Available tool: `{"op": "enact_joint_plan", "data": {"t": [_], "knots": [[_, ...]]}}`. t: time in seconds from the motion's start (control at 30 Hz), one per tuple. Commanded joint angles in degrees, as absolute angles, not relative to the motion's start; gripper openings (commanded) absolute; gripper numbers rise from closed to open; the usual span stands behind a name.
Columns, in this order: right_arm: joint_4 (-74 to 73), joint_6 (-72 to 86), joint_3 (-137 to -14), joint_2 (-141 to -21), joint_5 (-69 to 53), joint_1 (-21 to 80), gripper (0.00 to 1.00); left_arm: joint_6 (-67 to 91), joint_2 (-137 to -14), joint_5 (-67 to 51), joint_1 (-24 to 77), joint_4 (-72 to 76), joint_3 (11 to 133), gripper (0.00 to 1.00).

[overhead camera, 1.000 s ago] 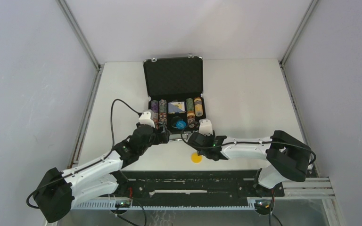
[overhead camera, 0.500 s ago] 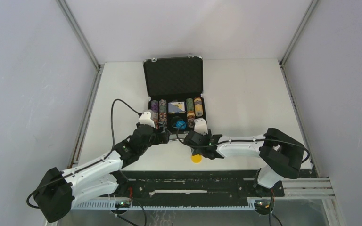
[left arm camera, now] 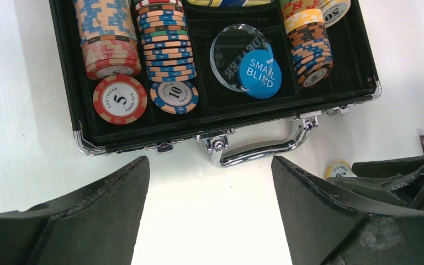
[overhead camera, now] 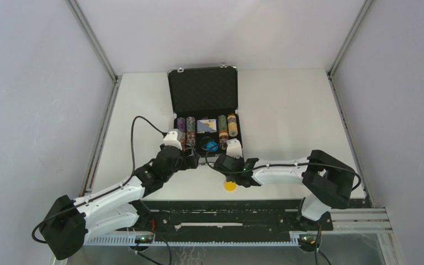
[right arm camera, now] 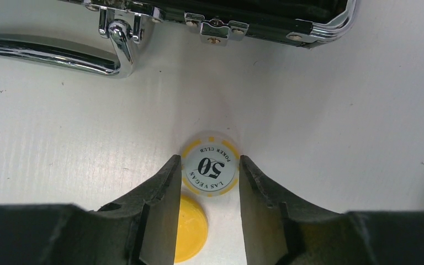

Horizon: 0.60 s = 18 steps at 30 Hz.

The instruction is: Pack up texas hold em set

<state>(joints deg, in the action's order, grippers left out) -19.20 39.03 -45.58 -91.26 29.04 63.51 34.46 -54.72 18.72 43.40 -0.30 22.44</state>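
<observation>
Briefcase [left arm camera: 62, 72] open, chip stacks [left arm camera: 165, 49] and small-blind button [left arm camera: 260, 73] stowed; unpacked on counter [right arm camera: 337, 110]: 50 chip [right arm camera: 210, 170], pinched by right gripper [right arm camera: 208, 160] jaws, and yellow button [right arm camera: 190, 226]; left gripper [left arm camera: 210, 163] jaws wide, empty

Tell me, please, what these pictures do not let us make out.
- Right wrist: yellow button half hidden by a finger of the right gripper; whether that gripper already pinches the 50 chip is unclear.
- Left wrist: card deck cut off by the top edge.
- Top external: chip stacks too small to read.
</observation>
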Motion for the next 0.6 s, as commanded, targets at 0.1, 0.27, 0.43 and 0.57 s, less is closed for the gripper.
{"op": "enact_joint_plan", "data": {"t": [0.1,0.27,0.43,0.57], "knots": [[-20.7,40.2,-46.5,-91.1,29.3,63.7,0.37,34.0,-54.8,18.1,43.6,0.9,23.6,0.86],[-17.1,38.8,-44.7,-88.2,25.1,61.4,0.35,34.0,-54.6,18.1,43.6,0.9,23.6,0.86],[-16.2,38.4,-43.6,-86.5,23.7,59.6,0.32,34.1,-54.3,18.1,43.6,0.8,23.6,0.86],[-17.5,38.4,-43.5,-84.9,25.0,59.4,0.35,33.1,-54.0,15.2,43.7,2.6,23.2,0.85]]}}
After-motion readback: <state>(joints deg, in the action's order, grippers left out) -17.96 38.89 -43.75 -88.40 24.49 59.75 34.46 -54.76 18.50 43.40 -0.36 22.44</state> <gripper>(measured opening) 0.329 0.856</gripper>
